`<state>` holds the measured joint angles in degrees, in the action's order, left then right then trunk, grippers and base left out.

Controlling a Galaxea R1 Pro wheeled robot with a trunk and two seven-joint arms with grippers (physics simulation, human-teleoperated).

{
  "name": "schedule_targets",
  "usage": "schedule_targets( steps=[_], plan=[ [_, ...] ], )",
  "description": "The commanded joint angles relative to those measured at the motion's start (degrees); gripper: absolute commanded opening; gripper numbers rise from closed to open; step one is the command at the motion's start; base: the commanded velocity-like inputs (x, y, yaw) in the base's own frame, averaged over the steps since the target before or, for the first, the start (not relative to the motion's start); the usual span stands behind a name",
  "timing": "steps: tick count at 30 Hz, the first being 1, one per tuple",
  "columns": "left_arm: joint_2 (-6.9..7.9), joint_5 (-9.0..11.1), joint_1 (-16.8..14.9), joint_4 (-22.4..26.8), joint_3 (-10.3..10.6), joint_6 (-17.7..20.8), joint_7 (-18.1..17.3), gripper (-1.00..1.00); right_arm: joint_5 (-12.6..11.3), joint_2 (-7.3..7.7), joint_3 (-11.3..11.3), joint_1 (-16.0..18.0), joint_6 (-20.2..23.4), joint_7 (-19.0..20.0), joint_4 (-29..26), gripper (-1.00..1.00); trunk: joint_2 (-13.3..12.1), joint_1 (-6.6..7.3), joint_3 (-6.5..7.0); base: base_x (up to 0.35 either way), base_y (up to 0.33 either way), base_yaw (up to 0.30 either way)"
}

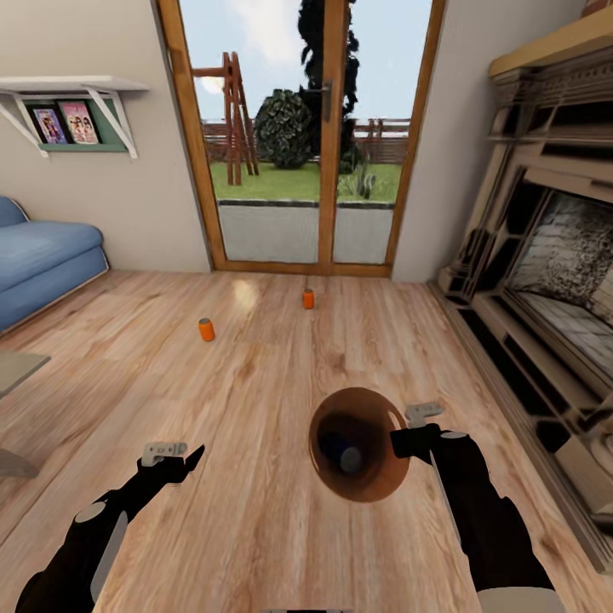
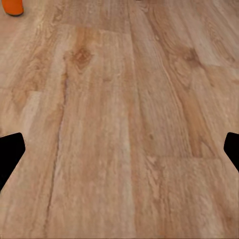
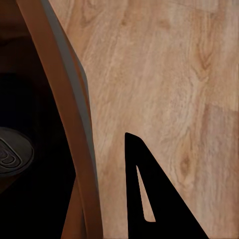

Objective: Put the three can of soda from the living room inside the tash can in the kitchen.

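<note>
The tash can (image 1: 375, 407) hangs tilted over the wood floor, its tan-brown inside facing me. My right gripper (image 1: 402, 443) is shut on its right rim. A dark blue can of soda (image 1: 343, 453) with a pale top lies inside it. The right wrist view has the rim (image 3: 59, 99), that can's top (image 3: 12, 152) and one of the fingers (image 3: 159, 199) outside the wall. Two orange soda cans (image 1: 206, 329) (image 1: 308, 299) stand on the floor further ahead. My left gripper (image 1: 183, 460) hovers open over bare floor, and its wrist view catches an orange can (image 2: 12, 6) beyond the gripper (image 2: 119, 152).
Wooden-framed glass garden doors (image 1: 306, 145) stand straight ahead. A blue sofa (image 1: 42, 255) is at the left under a wall shelf (image 1: 77, 119). The carved stone fireplace (image 1: 553, 255) runs along the right. A pale table corner (image 1: 13, 370) juts in at the left.
</note>
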<state>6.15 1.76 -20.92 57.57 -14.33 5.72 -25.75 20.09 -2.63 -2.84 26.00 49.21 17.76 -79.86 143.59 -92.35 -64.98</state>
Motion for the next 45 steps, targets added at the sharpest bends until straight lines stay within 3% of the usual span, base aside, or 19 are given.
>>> schedule_targets(
  steps=[1,45],
  plan=[
    [0.00,0.0,0.0,0.0,0.0,0.0,0.0,1.00,-0.8,-0.01,0.0,0.0,0.1,0.0,0.0,-1.00,0.0,0.01,0.04,0.324,0.000,0.183],
    [0.00,0.2,0.0,-2.5,0.0,0.0,0.0,1.00,-0.8,-0.45,0.1,-0.2,0.1,0.0,0.3,-1.00,0.0,0.01,1.86,0.323,-0.104,0.159]
  ],
)
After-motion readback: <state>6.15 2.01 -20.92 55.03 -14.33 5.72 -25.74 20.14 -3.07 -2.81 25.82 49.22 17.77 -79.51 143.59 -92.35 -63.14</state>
